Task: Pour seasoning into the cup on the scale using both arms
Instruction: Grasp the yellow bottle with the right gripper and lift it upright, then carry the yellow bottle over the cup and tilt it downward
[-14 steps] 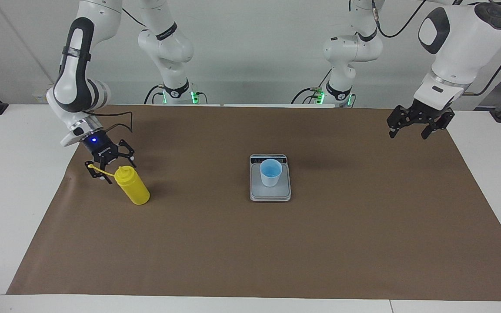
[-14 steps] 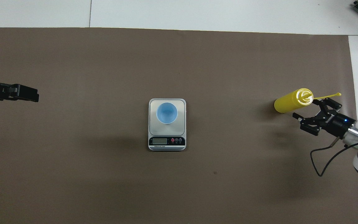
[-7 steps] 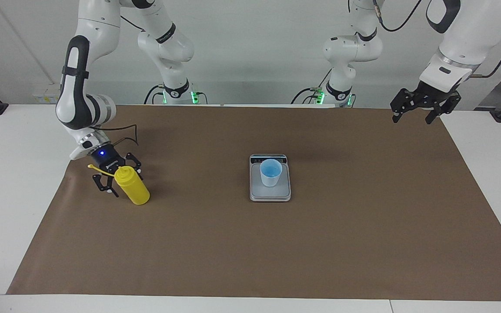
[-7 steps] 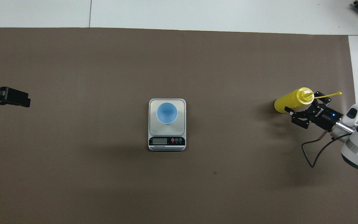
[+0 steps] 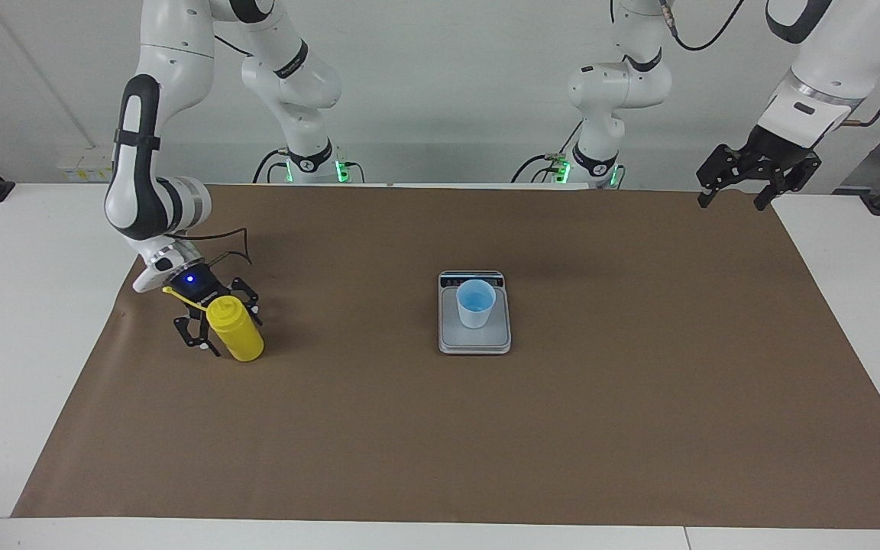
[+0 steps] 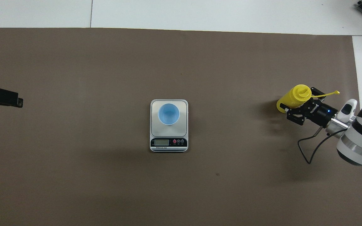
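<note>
Right tool (image 5: pixel 224 326): fingers spread, set on either side of the bottle (image 5: pixel 235 334), low on its body. Nothing gripped yet; whether a finger (image 5: pixel 197 341) already touches the plastic cannot be told.

Bottle: yellow, standing on the mat (image 5: pixel 562 428) toward the right arm's end of the tabletop (image 5: pixel 12 305), well apart from the scale (image 5: pixel 474 341). Nozzle up. Strap (image 5: pixel 180 296) sticks out from the neck across the top of the right tool.

Cup (image 5: pixel 476 303): pale blue, upright on the scale's plate, mouth open. The scale sits mid-mat, with its display strip at the end nearer to the robots.

Left tool (image 5: pixel 732 200): fingers spread, empty, raised over the mat's edge at the left arm's end. Waiting.

Step in hand, as judged: taking hold of the bottle.

Handling notes:
- Centre the bottle between the fingers before closing; an off-centre close would likely push or tip it, since it is tall and narrow.
- Close on the cylindrical body, not on the tapering shoulder, where the fingers could slide.
- The wall is soft plastic. Squeeze only enough to hold it; a hard pinch may push seasoning out of the nozzle early.
- Keep the strap out from under the fingers.
- Lift straight up before carrying it toward the cup.
- Bring the nozzle over the cup's mouth before tilting, and avoid leaning on the cup or scale.
</note>
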Available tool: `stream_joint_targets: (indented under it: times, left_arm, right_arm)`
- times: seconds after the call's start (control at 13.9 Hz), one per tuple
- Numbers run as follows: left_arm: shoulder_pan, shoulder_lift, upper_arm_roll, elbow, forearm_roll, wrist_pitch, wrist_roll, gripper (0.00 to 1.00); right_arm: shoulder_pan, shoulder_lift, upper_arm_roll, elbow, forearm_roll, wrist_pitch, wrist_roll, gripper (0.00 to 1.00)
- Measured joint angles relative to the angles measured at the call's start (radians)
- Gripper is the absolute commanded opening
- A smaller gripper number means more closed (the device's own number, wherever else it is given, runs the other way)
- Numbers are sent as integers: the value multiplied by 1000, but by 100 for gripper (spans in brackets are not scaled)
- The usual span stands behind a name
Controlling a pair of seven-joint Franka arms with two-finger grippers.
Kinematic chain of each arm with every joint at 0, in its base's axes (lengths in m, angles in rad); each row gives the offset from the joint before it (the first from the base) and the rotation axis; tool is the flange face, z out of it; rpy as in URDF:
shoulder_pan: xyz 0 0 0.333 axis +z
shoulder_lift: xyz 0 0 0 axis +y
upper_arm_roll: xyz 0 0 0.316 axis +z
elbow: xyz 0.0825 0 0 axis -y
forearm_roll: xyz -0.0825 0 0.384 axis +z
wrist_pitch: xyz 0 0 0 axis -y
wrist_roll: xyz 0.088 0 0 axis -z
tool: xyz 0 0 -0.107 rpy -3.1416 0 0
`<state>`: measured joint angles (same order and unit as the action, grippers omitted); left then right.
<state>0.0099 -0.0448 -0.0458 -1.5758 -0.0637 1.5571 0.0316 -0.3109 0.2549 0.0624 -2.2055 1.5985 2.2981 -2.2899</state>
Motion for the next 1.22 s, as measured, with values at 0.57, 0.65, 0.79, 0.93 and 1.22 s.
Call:
stream_joint_targets:
  times: [0.57,0.65,0.79,0.93,1.22]
  left_arm:
    - [0,0,-11,0,4,-44,0,100]
    - [-1,0,-12,0,7,-45,0,100]
    - [-1,0,-13,0,8,-45,0,100]
    - [-1,0,-13,0,8,-45,0,100]
    - [-1,-1,-13,0,8,-45,0,100]
  right_arm:
    - [30,0,0,44,1,39,7,8]
    - [46,-2,1,53,1,51,22,6]
    - [91,-15,2,72,-5,118,50,5]
    - [136,-34,2,96,-56,170,122,5]
    - [194,-56,3,153,-255,220,313,0]
